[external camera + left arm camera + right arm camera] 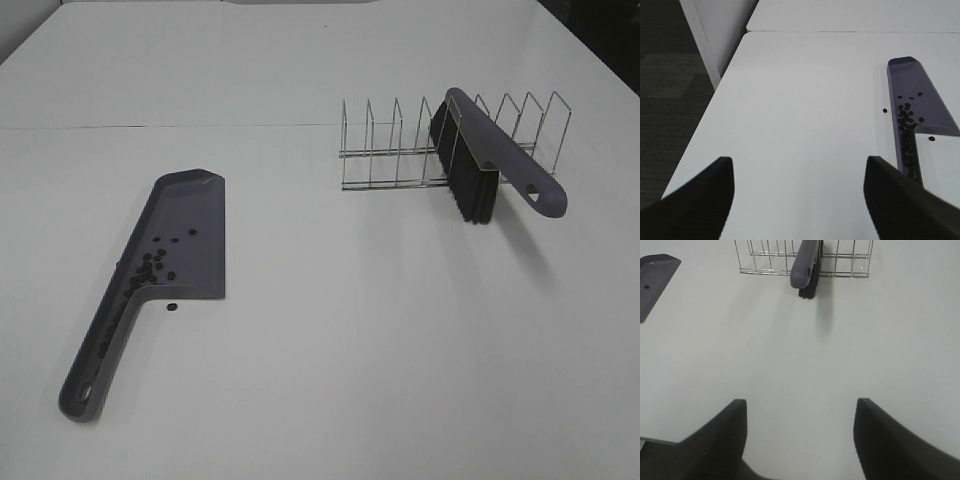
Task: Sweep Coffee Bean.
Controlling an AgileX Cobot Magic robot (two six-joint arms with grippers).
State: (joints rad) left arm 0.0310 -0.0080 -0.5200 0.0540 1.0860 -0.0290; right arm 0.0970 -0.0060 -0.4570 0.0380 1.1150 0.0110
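A grey dustpan [185,235] lies on the white table at the left, handle toward the front. Several coffee beans [150,268] lie in the pan and along its handle channel; two beans lie on the table just off the pan's edge. The pan and beans also show in the left wrist view [922,102], with two loose beans [884,110] beside it. The grey brush [495,155] with black bristles rests in the wire rack [400,150]. Neither gripper shows in the exterior high view. My left gripper [797,200] and right gripper [800,437] are open and empty, back from the objects.
The table's left edge [715,95] drops to dark floor beside the left gripper. A seam [160,126] crosses the table behind the dustpan. The brush handle [805,262] points toward the right gripper.
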